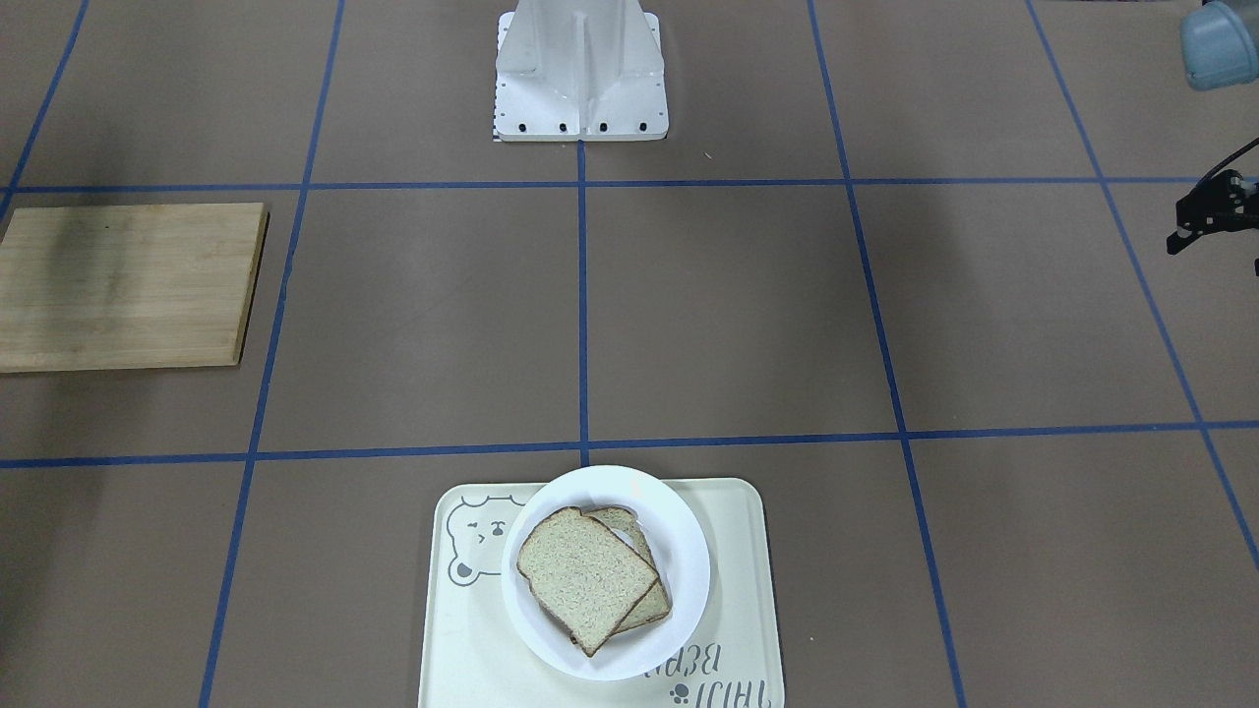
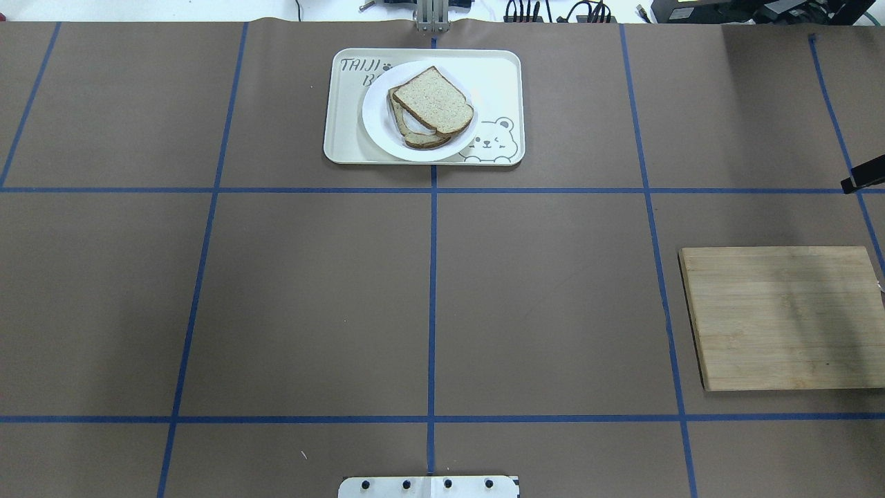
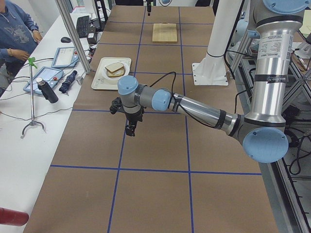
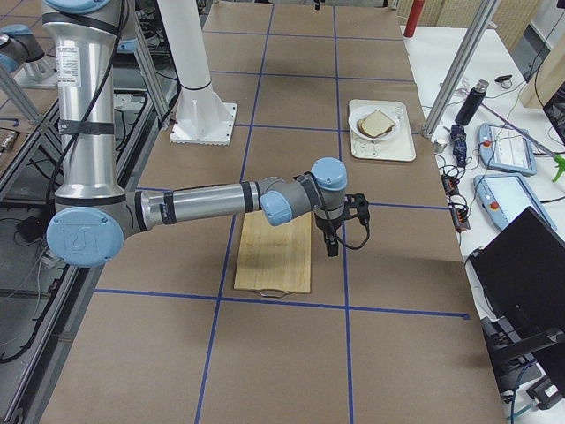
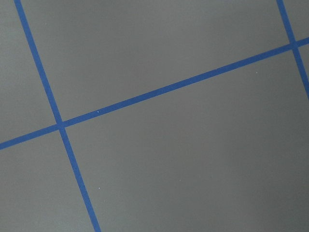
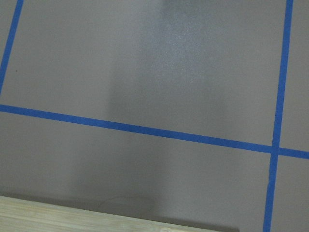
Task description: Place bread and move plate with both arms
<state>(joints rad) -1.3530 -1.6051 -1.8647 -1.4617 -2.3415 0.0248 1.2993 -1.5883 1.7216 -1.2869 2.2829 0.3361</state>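
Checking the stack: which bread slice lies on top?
The fully visible plain slice; the other slice only peeks out beneath its edges, both on the plate.

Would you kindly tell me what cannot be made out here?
Black two-finger left claw: cut off by the front-facing view's edge; open or shut unclear.
Black two-finger right claw: likewise, overhead view's edge.
Lower brown-crusted bread slice: overhead view, mostly hidden under the pale speckled top slice.

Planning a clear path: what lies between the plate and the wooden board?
Between plate and board: the tray, then bare table crossed by blue tape lines. The overhead view shows it.
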